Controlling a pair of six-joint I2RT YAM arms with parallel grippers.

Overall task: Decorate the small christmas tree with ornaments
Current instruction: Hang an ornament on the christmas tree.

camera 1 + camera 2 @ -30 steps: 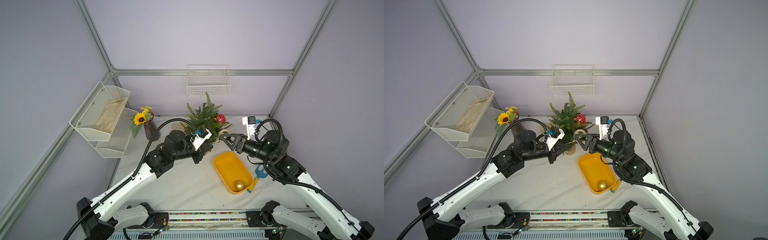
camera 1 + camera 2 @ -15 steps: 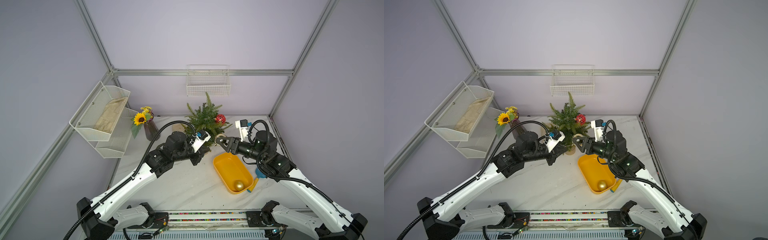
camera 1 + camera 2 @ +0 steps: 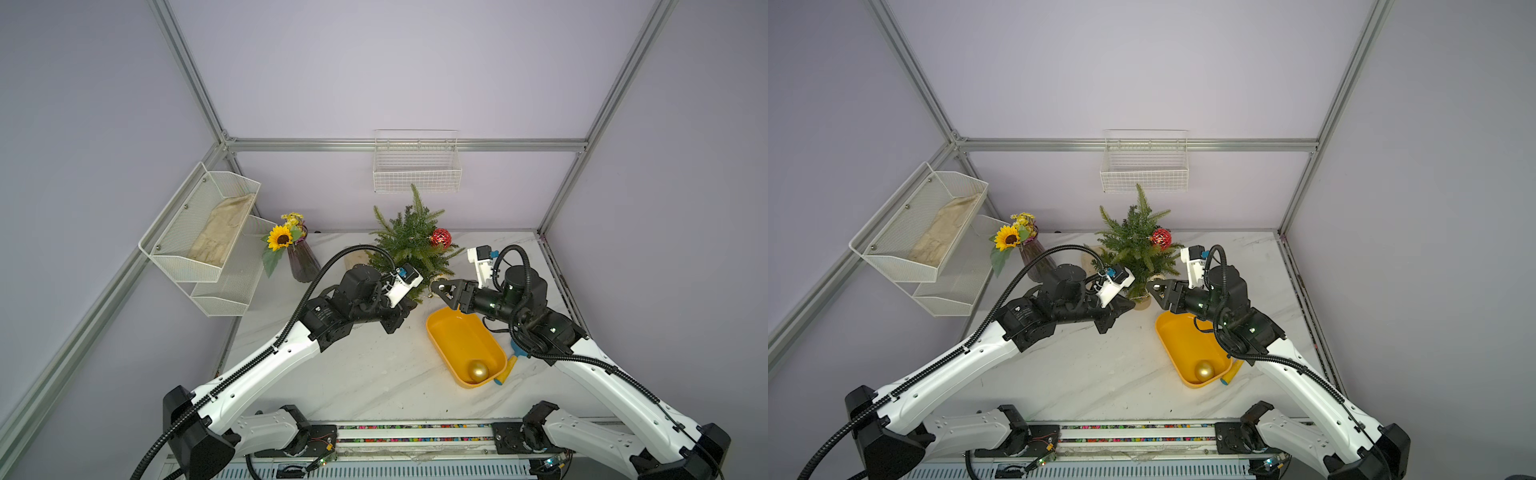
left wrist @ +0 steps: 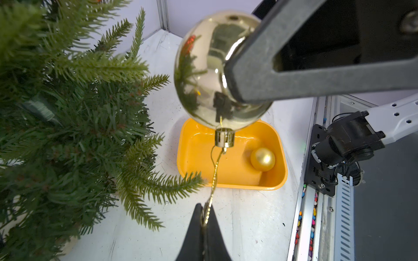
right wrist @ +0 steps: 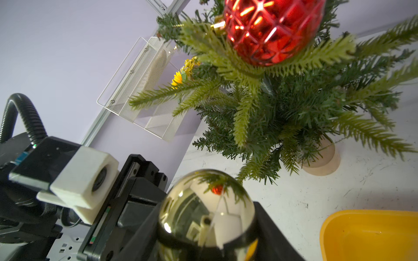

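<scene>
- Toward the front right corner of the table [image 3: 374, 374] lies a yellow tray [image 3: 453, 345]. A matte gold ball [image 3: 478, 370] sits in its near end, and a blue-and-yellow toy rake [image 3: 508, 365] lies just beside its right rim.
- Just beyond the tray's far end, the right gripper [image 3: 440, 291] is clamped around a mirrored gold ball [image 4: 203, 74] — one finger on each side, the ball clear of the table.
- From the ball's cap a gold cord [image 4: 214, 171] runs to the left gripper [image 4: 204, 217], whose fingers are pressed together on it.
- Behind both grippers, at the middle of the table toward its back edge, the small christmas tree [image 3: 409, 245] stands upright on its pale round base [image 5: 321, 158]. Its nearest branch tips are close to the mirrored ball.
- High on the tree's right side hangs a red faceted ball [image 3: 440, 237].
- Near the back left corner stands a sunflower vase [image 3: 302, 262].
</scene>
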